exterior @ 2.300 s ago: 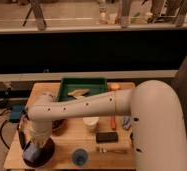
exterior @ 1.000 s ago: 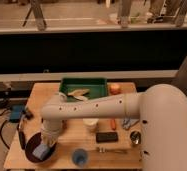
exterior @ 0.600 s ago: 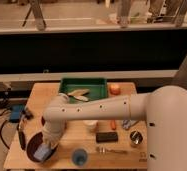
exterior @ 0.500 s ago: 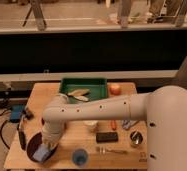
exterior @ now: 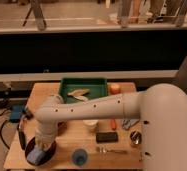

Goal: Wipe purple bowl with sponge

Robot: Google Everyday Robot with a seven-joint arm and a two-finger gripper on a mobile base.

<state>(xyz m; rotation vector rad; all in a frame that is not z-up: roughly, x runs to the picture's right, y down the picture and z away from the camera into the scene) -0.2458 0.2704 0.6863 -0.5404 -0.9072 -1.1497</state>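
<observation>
The purple bowl (exterior: 48,149) sits at the front left of the wooden table (exterior: 77,141), dark and glossy. The light-blue sponge (exterior: 35,156) lies inside the bowl, at its front left. My gripper (exterior: 41,145) hangs at a slant from the white arm (exterior: 87,107) into the bowl, right above the sponge and touching or nearly touching it. The arm's wrist hides most of the gripper and part of the bowl.
A blue cup (exterior: 79,157) stands at the front edge, right of the bowl. A black block (exterior: 107,136), a spoon (exterior: 109,149), a small metal cup (exterior: 134,138), a white cup (exterior: 90,124) and an orange item (exterior: 115,88) lie to the right. A green tray (exterior: 84,90) sits at the back.
The arm has swung slightly left over the bowl; the sponge has shifted with the gripper toward the bowl's front left. The bowl has also slid slightly to the front left; other objects have not moved.
</observation>
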